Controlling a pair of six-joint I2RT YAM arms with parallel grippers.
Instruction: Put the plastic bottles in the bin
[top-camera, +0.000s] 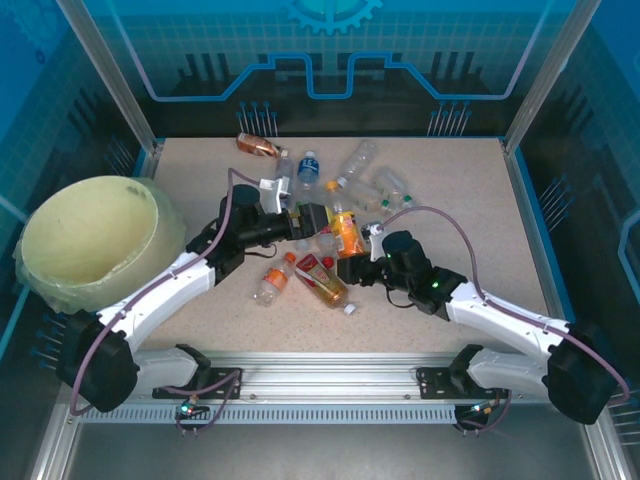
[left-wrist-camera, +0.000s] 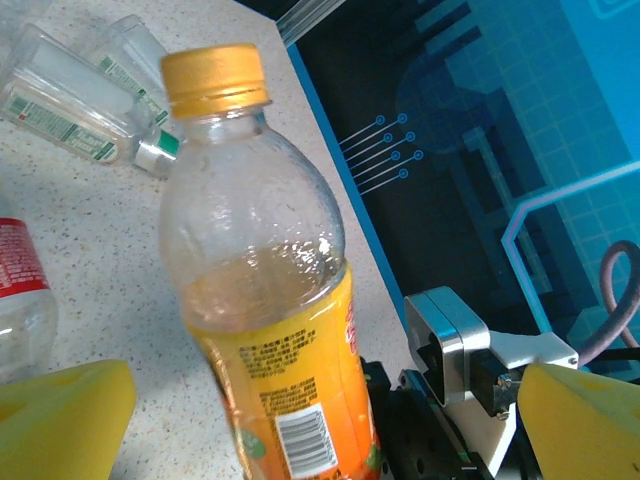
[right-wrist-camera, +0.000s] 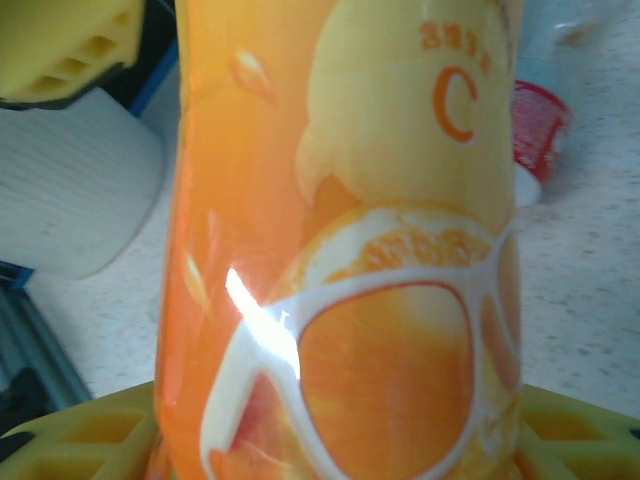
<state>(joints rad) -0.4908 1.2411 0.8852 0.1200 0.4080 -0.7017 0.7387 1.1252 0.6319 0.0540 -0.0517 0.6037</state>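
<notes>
While squeezed tight by the right pincer (top-camera: 352, 265), orange bottle (top-camera: 346, 233) between the fingers (left-wrist-camera: 60, 420) of the left pincer (top-camera: 322, 217); those fingers spread wide, clear of it; bin (top-camera: 165, 225) well off to their left.

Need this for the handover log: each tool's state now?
Left tool: open, straddling the orange-label bottle.
Right tool: closed on that bottle.

Clear glossy plastic bottle (left-wrist-camera: 260, 290), glossy orange label (right-wrist-camera: 350, 260); matt speckled tabletop (top-camera: 470, 200).
</notes>
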